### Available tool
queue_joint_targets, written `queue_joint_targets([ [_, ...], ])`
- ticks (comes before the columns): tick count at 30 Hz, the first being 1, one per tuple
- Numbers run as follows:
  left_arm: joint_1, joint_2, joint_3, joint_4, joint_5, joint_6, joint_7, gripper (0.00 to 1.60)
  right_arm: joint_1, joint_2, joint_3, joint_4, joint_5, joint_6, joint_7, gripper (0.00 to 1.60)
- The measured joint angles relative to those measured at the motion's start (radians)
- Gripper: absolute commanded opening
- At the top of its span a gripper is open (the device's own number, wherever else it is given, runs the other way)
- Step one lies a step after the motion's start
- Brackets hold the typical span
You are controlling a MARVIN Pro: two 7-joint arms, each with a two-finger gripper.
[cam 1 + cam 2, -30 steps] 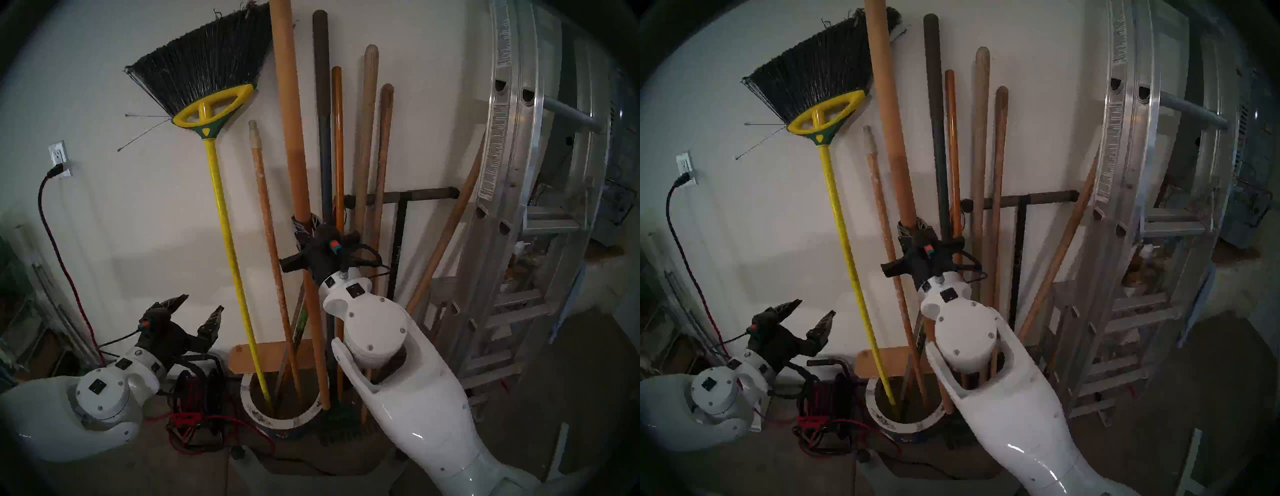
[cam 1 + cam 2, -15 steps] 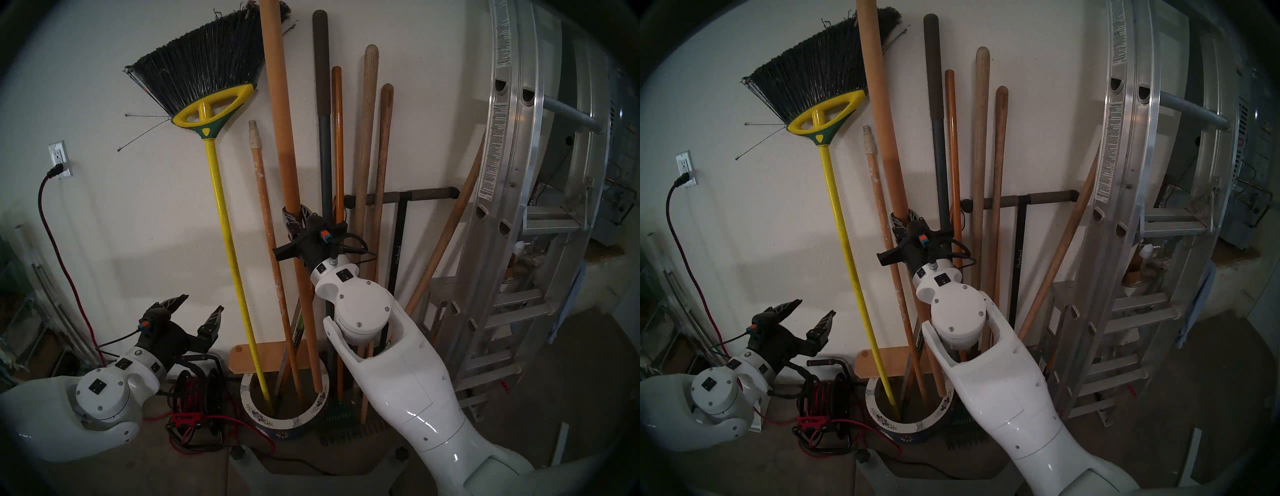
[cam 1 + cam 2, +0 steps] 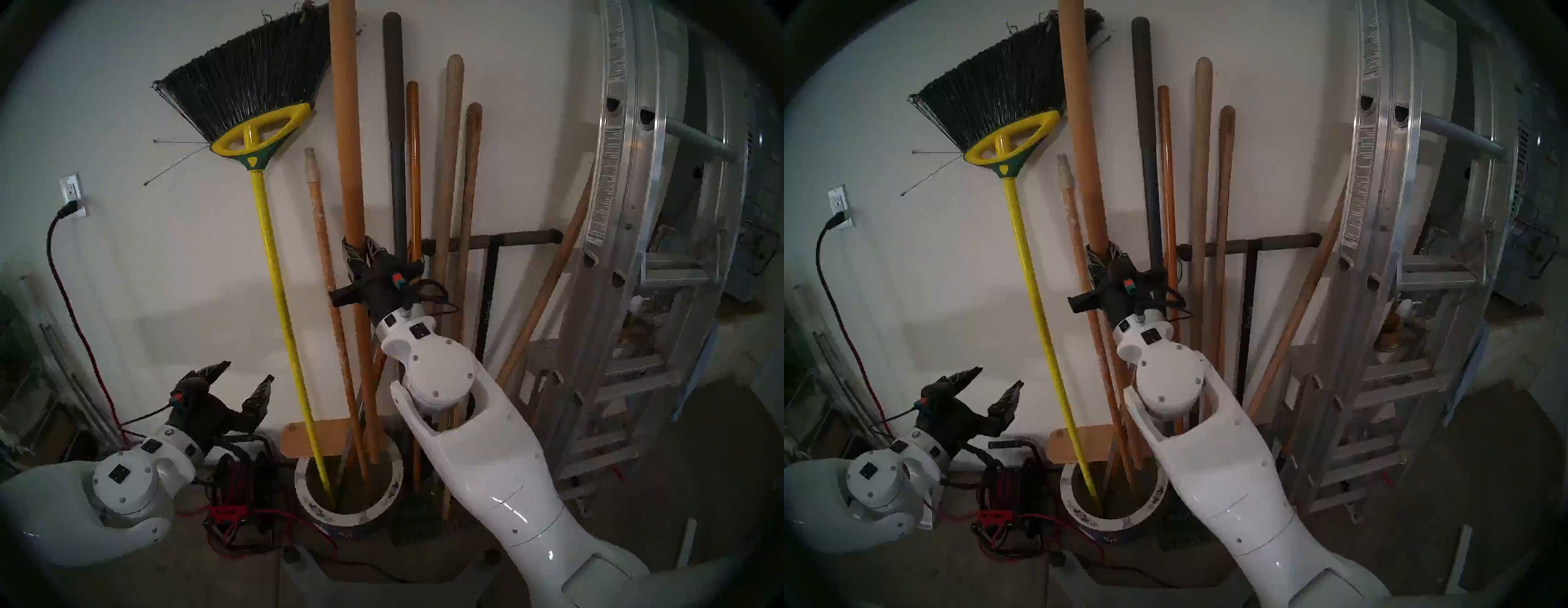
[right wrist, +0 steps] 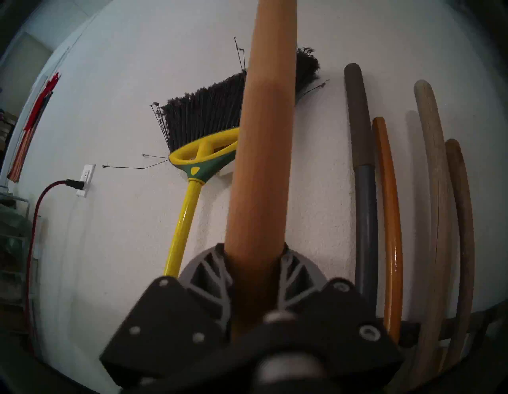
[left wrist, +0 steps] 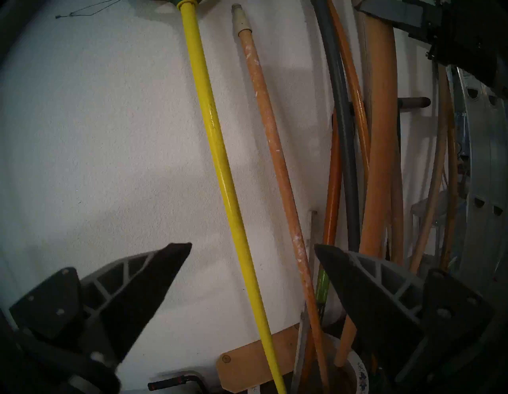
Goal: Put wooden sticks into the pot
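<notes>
My right gripper (image 3: 357, 254) is shut on the thick plain wooden stick (image 3: 350, 148) at mid-length and holds it nearly upright. It also shows in the right wrist view (image 4: 255, 247), with the stick (image 4: 264, 137) between the fingers. The stick's lower end sits at the back right of the mouth of the pot (image 3: 352, 519), just inside the white flowered rim (image 5: 360, 368). The white-speckled stick (image 3: 326, 276) with the cream tip stands in the pot against the wall. My left gripper (image 3: 248, 373) is open and empty, low and left of the pot.
A yellow broom (image 3: 271, 237) stands head-up in the pot. A dark grey pole (image 3: 396, 127), several more wooden handles (image 3: 452, 148) and a black T-handle (image 3: 492, 242) lean on the wall at the right. An aluminium ladder (image 3: 628, 212) stands further right. A red cable reel (image 3: 237, 488) lies left of the pot.
My right gripper has carried the thick stick left and up. Its lower end went from outside the pot's right rim to inside the mouth. The left arm has not moved.
</notes>
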Motion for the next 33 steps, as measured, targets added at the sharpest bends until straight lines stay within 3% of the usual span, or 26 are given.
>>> queue_joint_targets([
  [13,0.000,0.000,0.000,0.000,0.000,0.000,0.000,1.60,-0.051,-0.003,-0.028,0.050,0.006,-0.074,-0.020,0.00],
  [33,0.001,0.000,-0.001,0.000,0.000,0.000,0.000,1.60,-0.053,0.005,-0.015,0.282,0.063,-0.328,0.023,0.00],
])
